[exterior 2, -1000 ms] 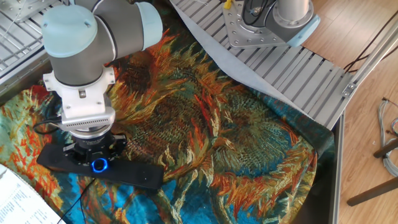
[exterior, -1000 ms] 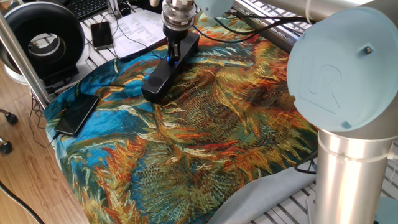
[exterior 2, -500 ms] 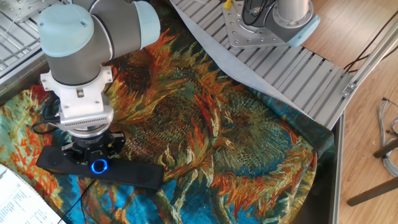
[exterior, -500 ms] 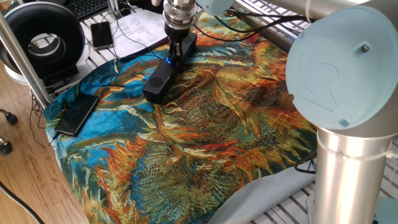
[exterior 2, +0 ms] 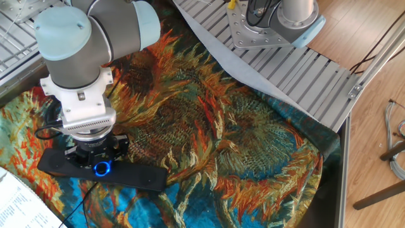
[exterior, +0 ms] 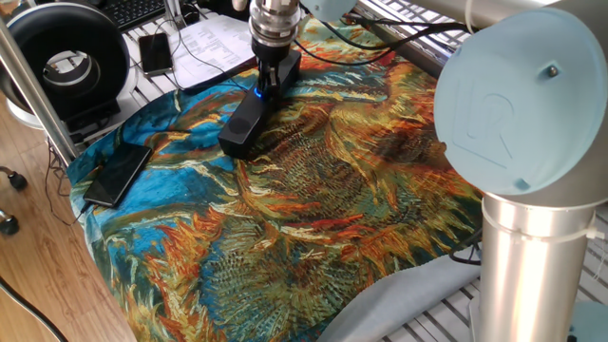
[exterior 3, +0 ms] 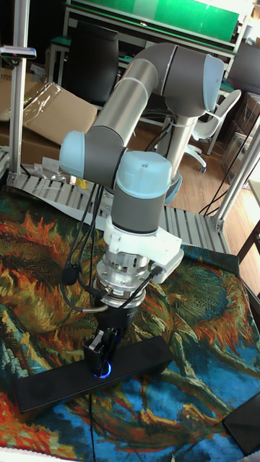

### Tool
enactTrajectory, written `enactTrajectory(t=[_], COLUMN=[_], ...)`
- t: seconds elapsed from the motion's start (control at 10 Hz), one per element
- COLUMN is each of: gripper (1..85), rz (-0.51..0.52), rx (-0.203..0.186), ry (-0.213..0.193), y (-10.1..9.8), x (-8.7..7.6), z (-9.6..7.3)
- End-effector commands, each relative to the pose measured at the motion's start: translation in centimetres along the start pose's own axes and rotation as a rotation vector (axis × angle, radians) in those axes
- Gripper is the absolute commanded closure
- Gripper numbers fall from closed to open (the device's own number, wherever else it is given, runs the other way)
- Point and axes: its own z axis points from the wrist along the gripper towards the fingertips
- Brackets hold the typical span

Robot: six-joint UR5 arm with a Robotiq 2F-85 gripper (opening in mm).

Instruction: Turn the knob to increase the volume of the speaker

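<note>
Gripper (exterior 3: 105,359): pointed straight down over the speaker, fingers (exterior 3: 99,345) narrowed to a small gap and reaching the blue-lit dial; whether the pads actually pinch it cannot be told from any view

Knob (exterior 2: 101,168): small round dial with a glowing blue ring, directly beneath the fingertips; in the tall fixed view only a sliver of blue glow shows below them

Speaker (exterior: 243,119): long matte-black bar lying flat on the cloth, running out to both sides of the fingers, about equal stretches on each; the fingers stand over its top face, about midway between the ends

Cloth (exterior: 313,199): sunflower-patterned, orange and blue, spread under the speaker and around the fingers on all sides

Phone (exterior: 117,174): flat black slab on the cloth's edge, well apart from the fingers, beyond one end of the speaker

Ring-shaped device (exterior: 66,63): large, round, black and white, off the cloth, far from the fingers
</note>
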Motion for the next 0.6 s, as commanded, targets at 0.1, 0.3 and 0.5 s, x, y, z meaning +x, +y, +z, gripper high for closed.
enactTrajectory(t=[0.1, 0.3, 0.5], gripper=[52.3, 61.3, 70.0], rz=[0.055, 0.099, 0.166], rx=[-0.034, -0.019, 0.011], ry=[-0.036, -0.017, 0.018], y=[-0.2, -0.9, -1.7], x=[-0.2, 1.0, 1.3], z=[0.1, -0.7, -1.2])
